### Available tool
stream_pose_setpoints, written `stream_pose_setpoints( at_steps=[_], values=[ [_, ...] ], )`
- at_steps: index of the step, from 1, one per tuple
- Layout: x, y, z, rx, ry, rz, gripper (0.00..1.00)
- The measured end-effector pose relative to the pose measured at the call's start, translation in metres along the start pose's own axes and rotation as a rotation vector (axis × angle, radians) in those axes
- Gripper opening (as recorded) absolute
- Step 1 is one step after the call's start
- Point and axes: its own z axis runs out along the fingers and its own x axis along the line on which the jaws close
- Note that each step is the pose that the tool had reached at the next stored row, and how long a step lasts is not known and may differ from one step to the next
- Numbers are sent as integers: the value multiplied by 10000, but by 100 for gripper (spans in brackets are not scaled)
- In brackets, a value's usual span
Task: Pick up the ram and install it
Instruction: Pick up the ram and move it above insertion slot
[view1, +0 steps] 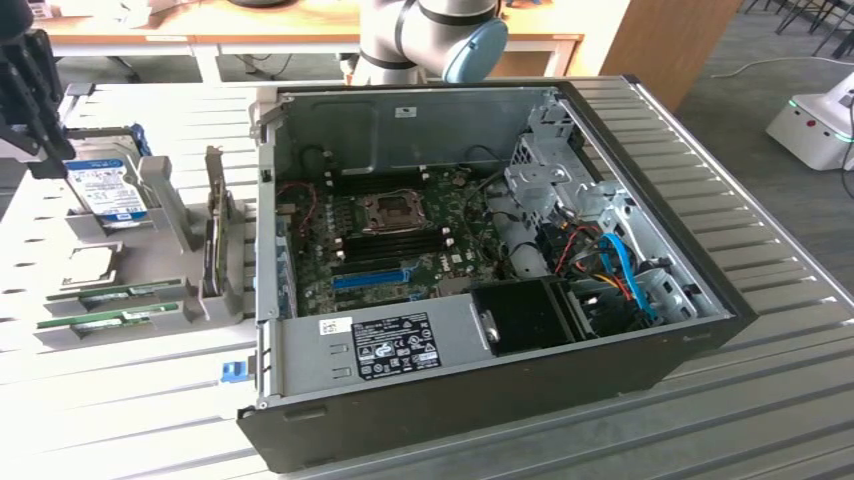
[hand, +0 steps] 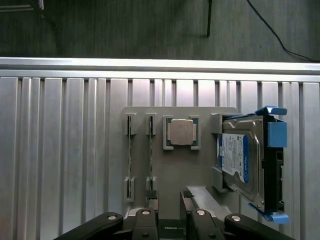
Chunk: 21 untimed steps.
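Exterior view, black gripper over the grey plastic tray at the exterior view's left, thin green ram sticks lying in it, wrist view, gripper standing apart and empty, nearer ram stick edge-on just beside one fingertip.

The wrist view's edge cuts off our end effector behind its fingers. The ram near it shows us just its thin edge, chips and label hidden. In the exterior view the arm is cropped, and we cannot read the print on the case label.
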Motion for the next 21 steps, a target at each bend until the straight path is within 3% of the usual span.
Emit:
stream_pose_setpoints(
  at_steps=[21],
  values=[
    [7,-17,381,-1,1,0,31]
  ],
)
